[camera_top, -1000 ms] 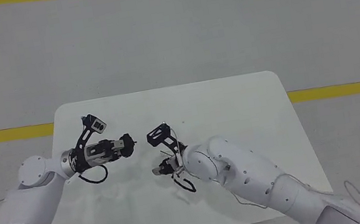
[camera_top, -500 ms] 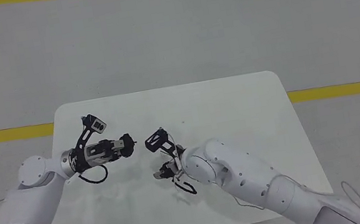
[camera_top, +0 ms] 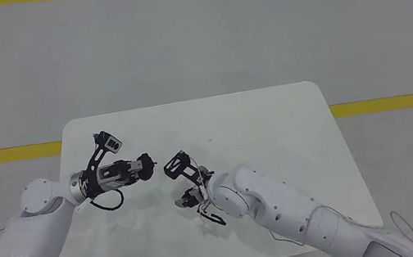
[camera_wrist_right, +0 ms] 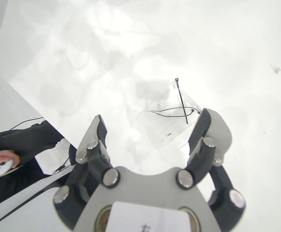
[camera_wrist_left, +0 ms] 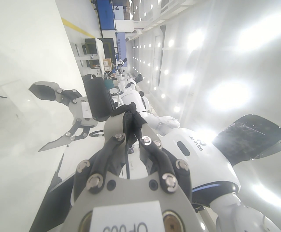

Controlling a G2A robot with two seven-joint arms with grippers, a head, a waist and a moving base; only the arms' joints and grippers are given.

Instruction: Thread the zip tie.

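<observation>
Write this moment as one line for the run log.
left gripper: shut on black strip | right gripper: open over table | zip ties: crossed on table

top: overhead, onto table (camera_top: 271,117) | right wrist: close above same table | left wrist: sideways, roomward

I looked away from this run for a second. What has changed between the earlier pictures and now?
The right gripper, open, moved a little toward the robot's edge of the table and toward the left arm's side. Nothing was taken hold of or let go. The left gripper stayed put, shut on a black strip.
</observation>
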